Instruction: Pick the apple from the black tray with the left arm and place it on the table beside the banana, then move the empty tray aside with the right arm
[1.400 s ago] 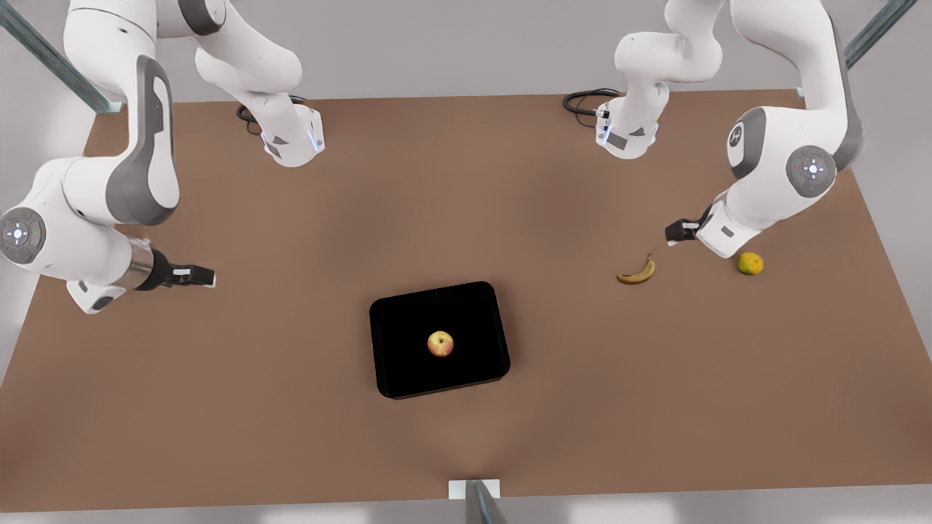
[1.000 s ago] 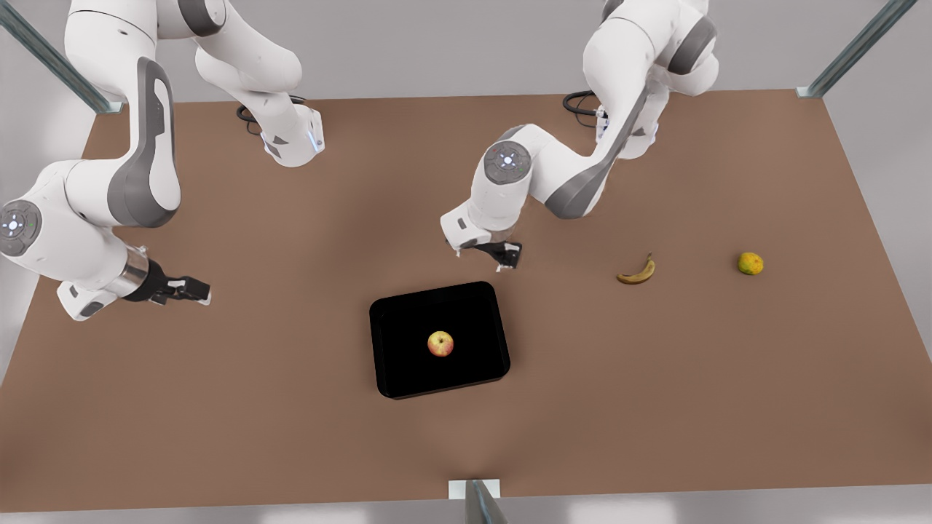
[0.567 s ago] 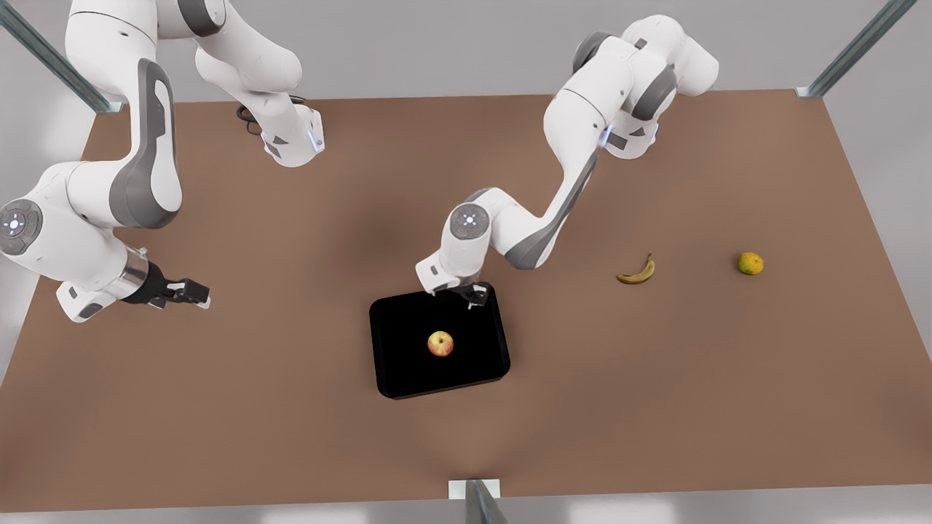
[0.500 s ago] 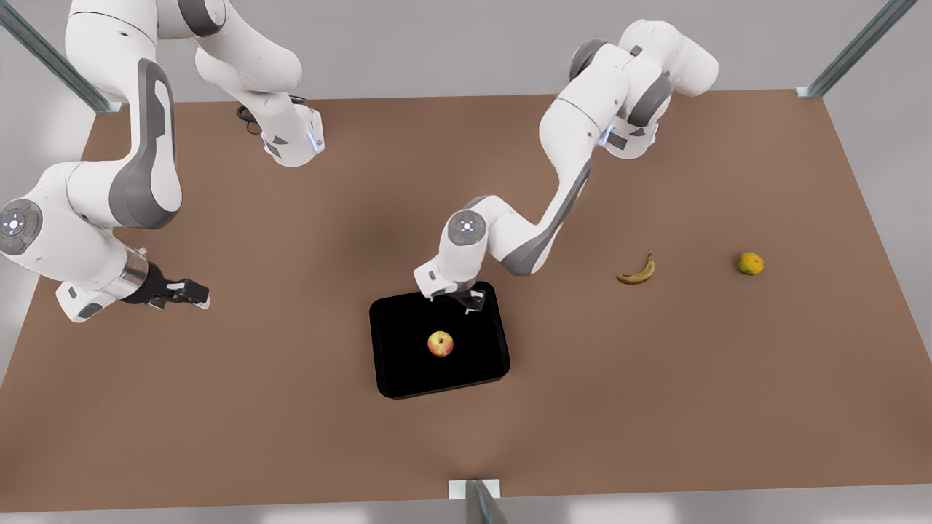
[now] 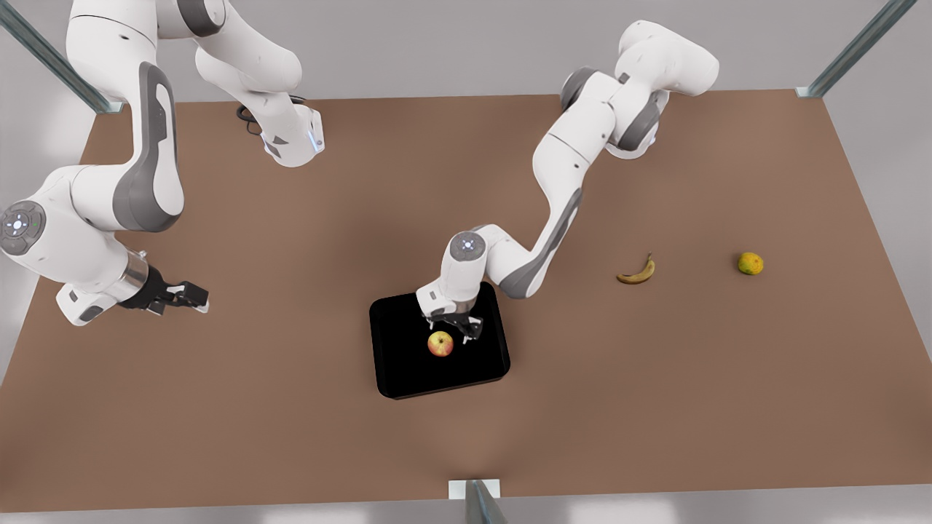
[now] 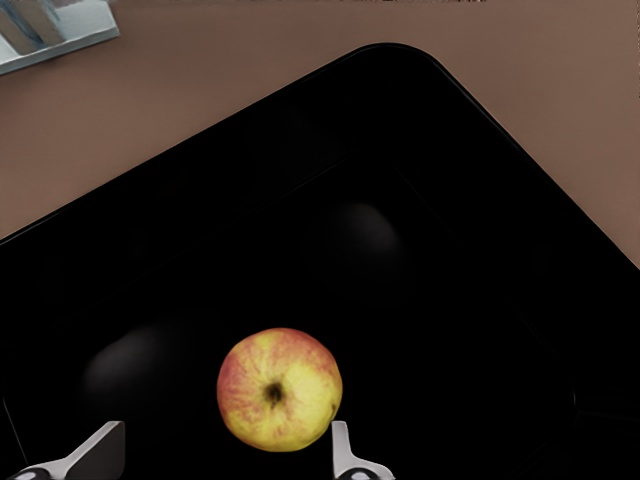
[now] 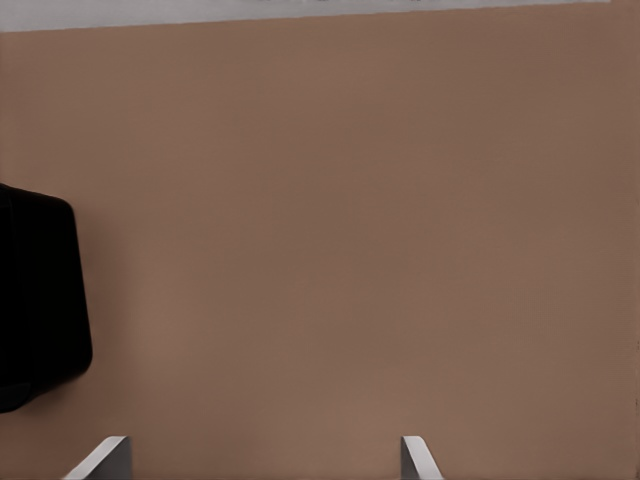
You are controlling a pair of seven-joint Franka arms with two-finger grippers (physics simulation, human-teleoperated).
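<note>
One arm, the plain-wristed left arm [image 5: 553, 182], has descended over the glossy black tray [image 5: 393, 364] at mid-table; its left gripper [image 5: 453, 327], fingers spread, is now above and just short of the red-yellow apple [image 5: 440, 343]. Silver-ringed right gripper [image 5: 182, 293] waits open near the table's edge.

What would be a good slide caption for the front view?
Left tool open over the apple in the black tray; right tool waits open at the front view's left.

We see the black tray [image 5: 393, 364] near the middle of the table [image 5: 291, 407], toward its near edge, the apple [image 5: 440, 344] in it; the banana [image 5: 637, 271] and a citrus fruit [image 5: 750, 263] lie well apart toward the table's right edge in the front view
</note>
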